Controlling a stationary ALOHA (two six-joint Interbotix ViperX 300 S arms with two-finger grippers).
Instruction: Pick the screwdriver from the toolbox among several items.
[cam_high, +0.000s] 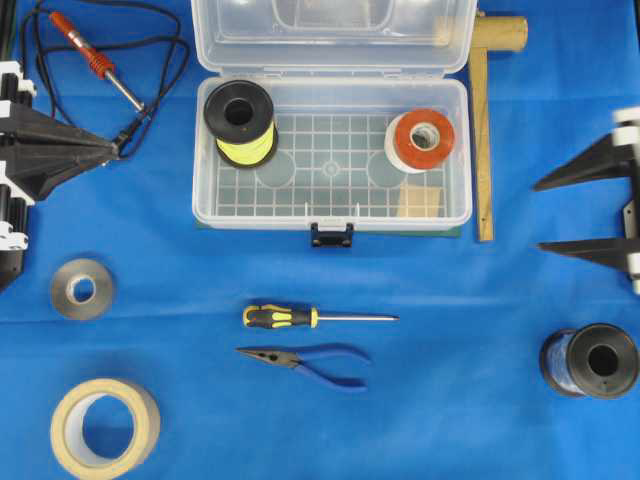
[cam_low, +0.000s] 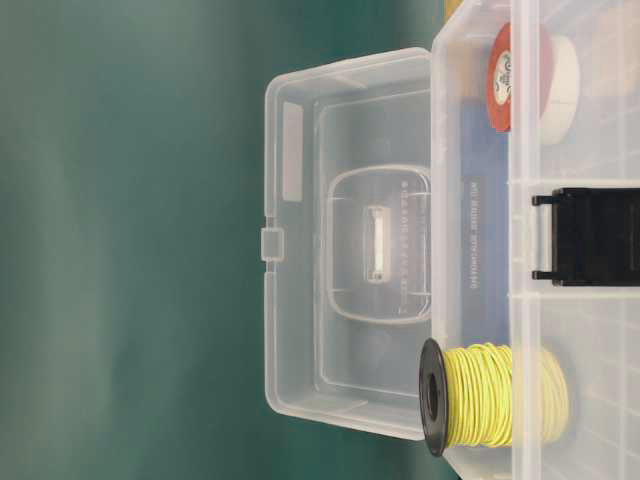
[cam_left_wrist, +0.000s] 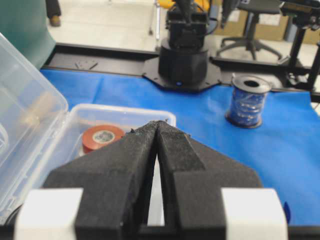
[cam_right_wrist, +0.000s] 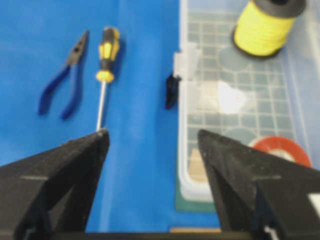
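Observation:
The screwdriver (cam_high: 318, 318), yellow-and-black handle and thin silver shaft, lies flat on the blue cloth in front of the toolbox (cam_high: 330, 215), outside it. It also shows in the right wrist view (cam_right_wrist: 105, 70). The clear toolbox stands open with its lid back; it holds a yellow wire spool (cam_high: 240, 123) and an orange-and-white tape roll (cam_high: 421, 139). My left gripper (cam_high: 118, 150) is shut and empty at the far left edge. My right gripper (cam_high: 537, 216) is open and empty at the right edge, well right of the screwdriver.
Blue-handled pliers (cam_high: 310, 361) lie just in front of the screwdriver. A red soldering iron (cam_high: 95, 60) with black cord is at back left. A grey tape roll (cam_high: 82, 289), a tan tape roll (cam_high: 104, 428), a dark wire spool (cam_high: 592, 361) and a wooden mallet (cam_high: 487, 120) lie around.

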